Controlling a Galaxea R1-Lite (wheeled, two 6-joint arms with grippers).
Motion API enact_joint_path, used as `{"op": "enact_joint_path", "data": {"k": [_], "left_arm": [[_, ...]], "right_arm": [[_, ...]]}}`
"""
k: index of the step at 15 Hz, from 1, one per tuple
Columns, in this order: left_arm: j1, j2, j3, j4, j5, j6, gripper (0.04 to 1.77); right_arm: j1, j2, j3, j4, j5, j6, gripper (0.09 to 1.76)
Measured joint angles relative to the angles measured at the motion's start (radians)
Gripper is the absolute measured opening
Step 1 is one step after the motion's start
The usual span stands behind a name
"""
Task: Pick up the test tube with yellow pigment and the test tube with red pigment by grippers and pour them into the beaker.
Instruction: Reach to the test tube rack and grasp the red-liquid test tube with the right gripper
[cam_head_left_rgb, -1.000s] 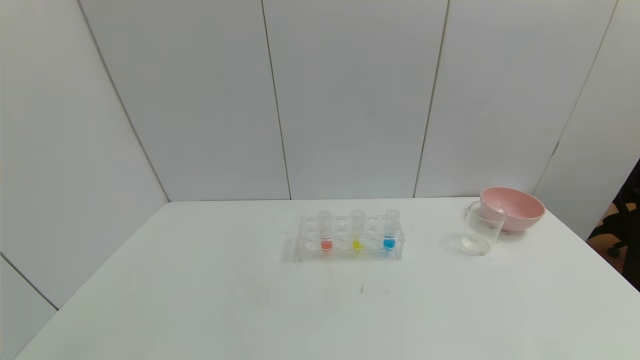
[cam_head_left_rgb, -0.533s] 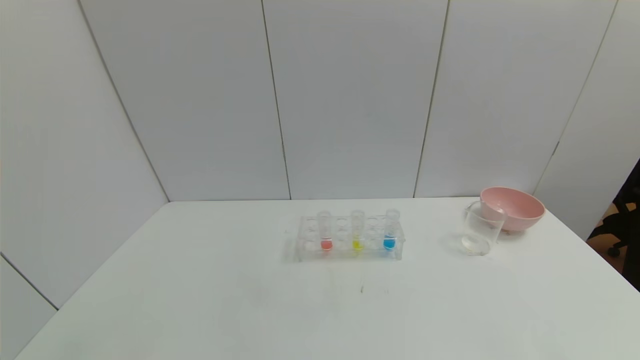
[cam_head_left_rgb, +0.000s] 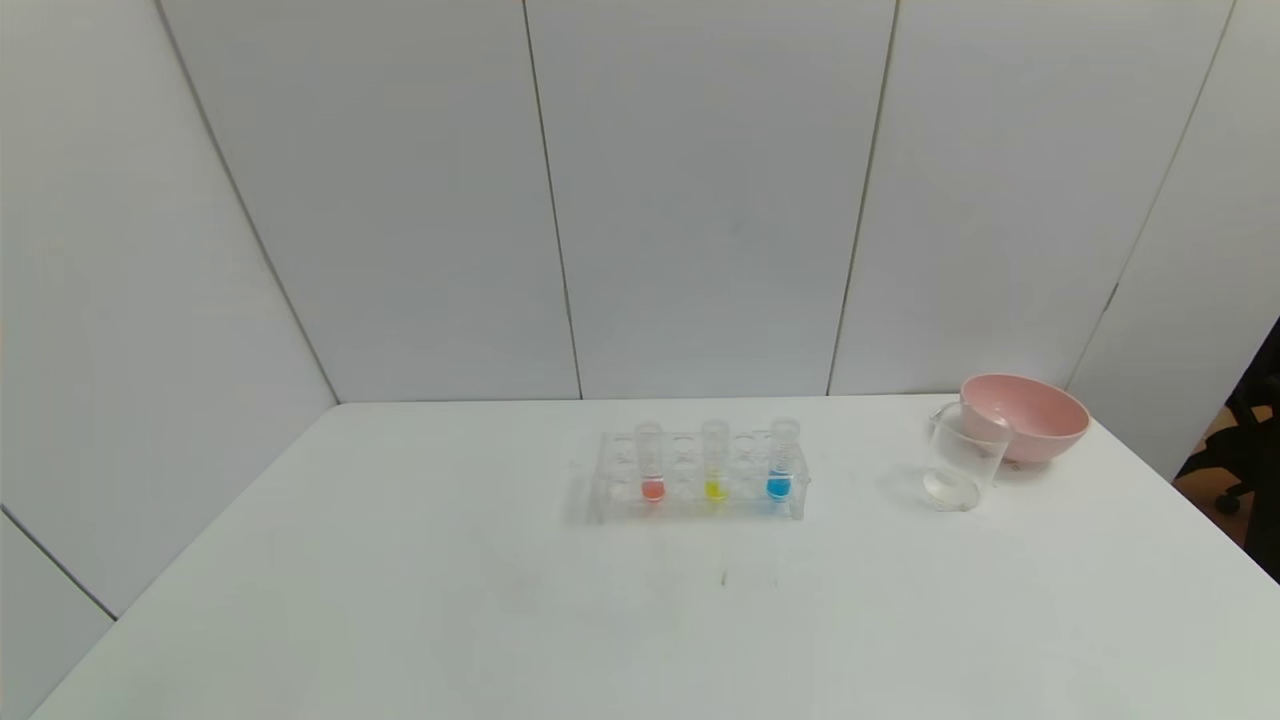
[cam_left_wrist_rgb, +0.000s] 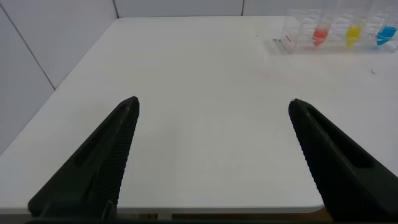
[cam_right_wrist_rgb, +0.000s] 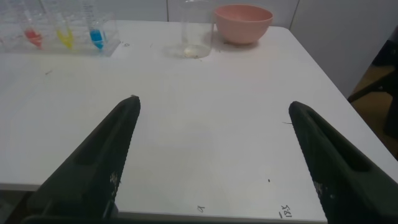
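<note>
Head view shows the rack (cam_head_left_rgb: 697, 490) holding the red tube (cam_head_left_rgb: 651, 468) and yellow tube (cam_head_left_rgb: 714, 466) upright, beaker (cam_head_left_rgb: 962, 462) off to its right, probably empty. Left gripper (cam_left_wrist_rgb: 211, 109) and right gripper (cam_right_wrist_rgb: 211, 109) hang spread wide, well short of the rack.

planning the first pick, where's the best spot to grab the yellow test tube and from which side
Probably the bare upper end of the yellow test tube, where it stands clear of the rack. Come from above: it stands upright, and the red tube and blue tube flank it.
</note>
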Motion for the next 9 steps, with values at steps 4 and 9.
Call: {"op": "enact_joint_path", "data": {"k": [4,9], "left_arm": [[0.000,0.000,0.000,0.000,0.000,0.000,1.72],[0.000,0.000,0.000,0.000,0.000,0.000,1.72]], "right_arm": [[0.000,0.009,-0.049,0.011,0.000,0.001,1.71],[0.007,0.136,-0.183,-0.002,0.007,0.000,1.71]]}}
